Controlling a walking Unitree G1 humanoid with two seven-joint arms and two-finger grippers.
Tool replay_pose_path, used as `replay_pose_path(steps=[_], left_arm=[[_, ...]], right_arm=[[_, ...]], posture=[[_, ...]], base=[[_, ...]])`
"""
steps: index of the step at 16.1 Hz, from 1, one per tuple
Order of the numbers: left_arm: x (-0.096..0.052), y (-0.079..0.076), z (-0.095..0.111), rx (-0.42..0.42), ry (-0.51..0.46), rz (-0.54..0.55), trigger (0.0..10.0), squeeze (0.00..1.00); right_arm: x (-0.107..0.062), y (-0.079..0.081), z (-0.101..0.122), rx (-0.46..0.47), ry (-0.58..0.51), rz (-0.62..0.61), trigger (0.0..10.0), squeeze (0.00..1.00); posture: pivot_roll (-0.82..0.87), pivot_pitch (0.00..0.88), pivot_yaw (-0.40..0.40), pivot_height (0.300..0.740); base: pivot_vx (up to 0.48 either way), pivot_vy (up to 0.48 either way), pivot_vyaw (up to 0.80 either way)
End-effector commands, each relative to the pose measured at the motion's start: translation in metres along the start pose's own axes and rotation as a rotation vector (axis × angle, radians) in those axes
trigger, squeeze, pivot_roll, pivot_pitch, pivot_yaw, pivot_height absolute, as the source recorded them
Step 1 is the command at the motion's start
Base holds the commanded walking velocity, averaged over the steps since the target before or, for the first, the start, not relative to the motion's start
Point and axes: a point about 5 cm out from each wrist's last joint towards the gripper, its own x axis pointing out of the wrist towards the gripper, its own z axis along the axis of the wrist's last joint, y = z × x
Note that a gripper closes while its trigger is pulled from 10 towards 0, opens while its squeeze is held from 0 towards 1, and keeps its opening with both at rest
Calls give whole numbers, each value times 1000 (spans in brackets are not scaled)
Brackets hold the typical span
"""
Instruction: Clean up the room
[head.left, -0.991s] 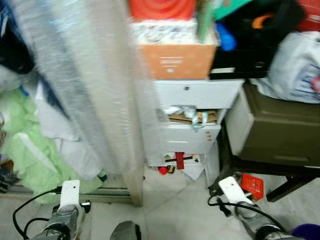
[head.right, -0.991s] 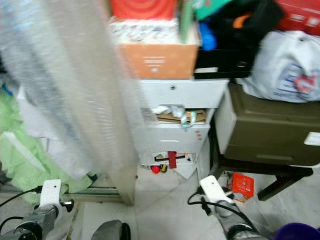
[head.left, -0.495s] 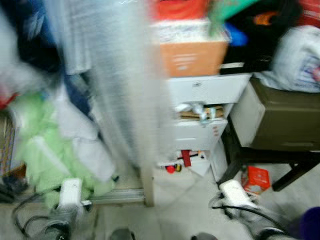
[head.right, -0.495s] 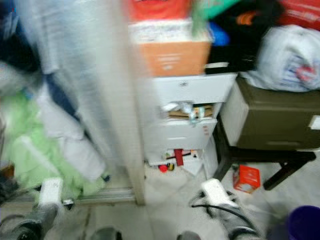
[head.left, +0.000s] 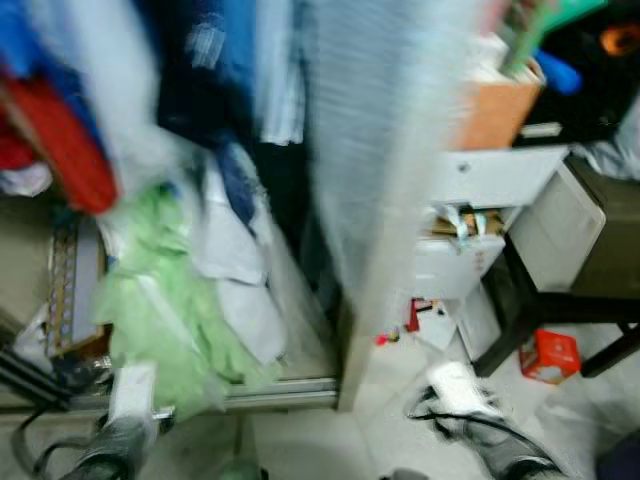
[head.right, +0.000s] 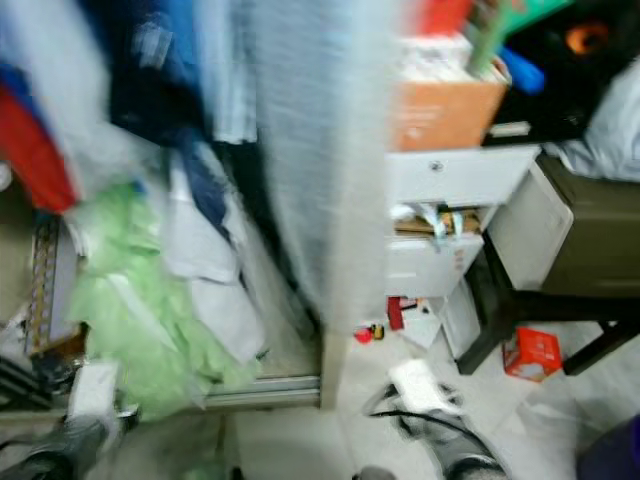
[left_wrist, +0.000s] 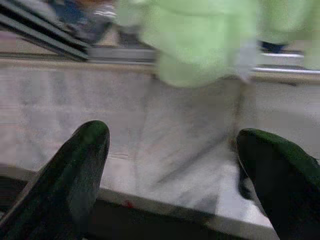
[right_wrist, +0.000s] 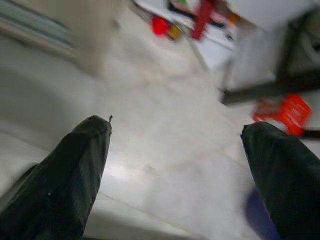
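The eye views are blurred. A heap of light green and white clothes (head.left: 170, 320) lies on the floor at the left, spilling over a metal floor rail (head.left: 290, 392). In the left wrist view the green cloth (left_wrist: 200, 35) hangs just beyond the rail, ahead of my left gripper (left_wrist: 175, 145), which is open over bare tile. My right gripper (right_wrist: 175, 145) is open too, low over the floor, with small red clutter (right_wrist: 200, 15) and a red box (right_wrist: 290, 112) ahead of it. Both arms (head.left: 120, 430) (head.left: 480, 430) are low at the bottom edge.
A tall bubble-wrapped post (head.left: 385, 150) stands in the middle. A white drawer unit (head.left: 475, 220) with an orange box (head.left: 495, 115) on top is to its right, then an olive bin (head.left: 600, 230) on a dark stand. Dark, blue and red clothes (head.left: 200, 80) hang at upper left.
The whole picture has slid to the right, so the camera has swung left; more of the clothes heap and hanging garments shows. Both arms keep their low pose.
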Motion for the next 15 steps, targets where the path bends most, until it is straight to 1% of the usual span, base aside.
replay_pose_path(steps=[1,10,11,15], left_arm=[[0,-5,10,2,-28,-18,10000,0],[0,-6,11,3,-29,-17,10000,0],[0,-6,11,4,-30,-17,10000,0],[0,-6,11,-2,-31,-16,10000,0]], right_arm=[[-2,-12,-5,-2,18,-32,10000,0],[-1,-13,-4,-1,16,-37,10000,0],[-1,-13,-4,0,15,-39,10000,0],[-1,-14,-3,-3,7,-45,10000,0]], posture=[[-15,1,21,740],[-16,0,23,740],[-16,0,23,740],[-16,0,20,740]], base=[[0,442,0],[0,448,0],[0,259,0],[0,0,0]])
